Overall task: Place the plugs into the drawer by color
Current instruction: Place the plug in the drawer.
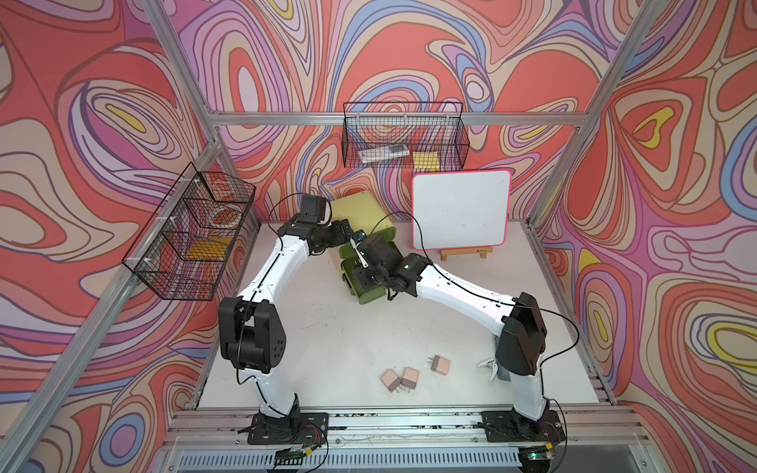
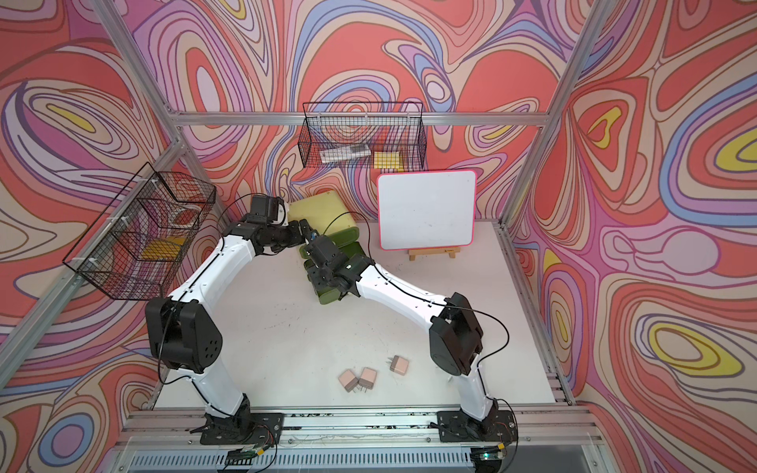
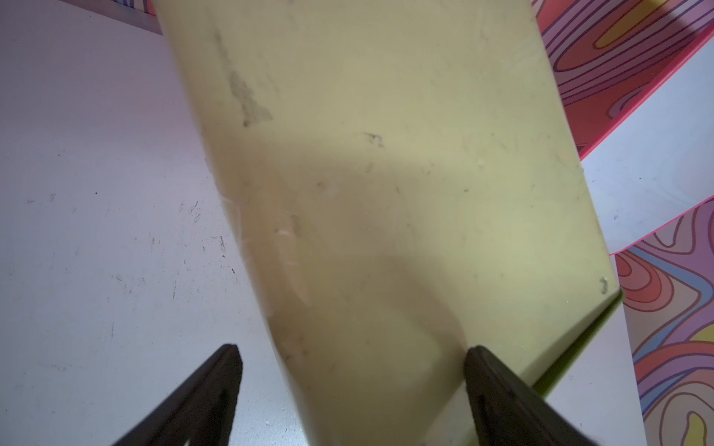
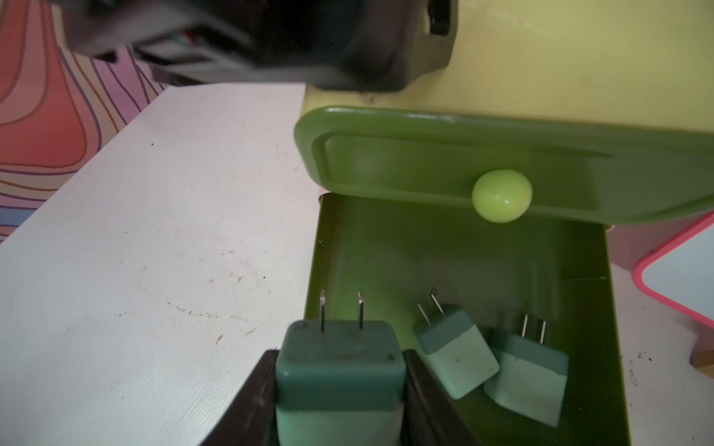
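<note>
Step in hand, as judged, is stowing the last mint-green plug (image 4: 340,386), which is clamped in the right gripper (image 4: 340,355) over the open drawer (image 4: 425,251) holding two mint-green plugs (image 4: 456,359), while the left gripper (image 3: 353,351), jaws apart, straddles the chest (image 3: 386,154) edge; next comes release, then the three pinkish-beige plugs (image 1: 411,376) at the chest's five o'clock.

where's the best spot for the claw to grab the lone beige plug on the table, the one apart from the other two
Take the lone beige plug by its blocky body, coming straight down from above. It lies on its side on the table with the prongs poking out level, so pinch the two flat sides that run along the prongs. Nothing crowds it.
</note>
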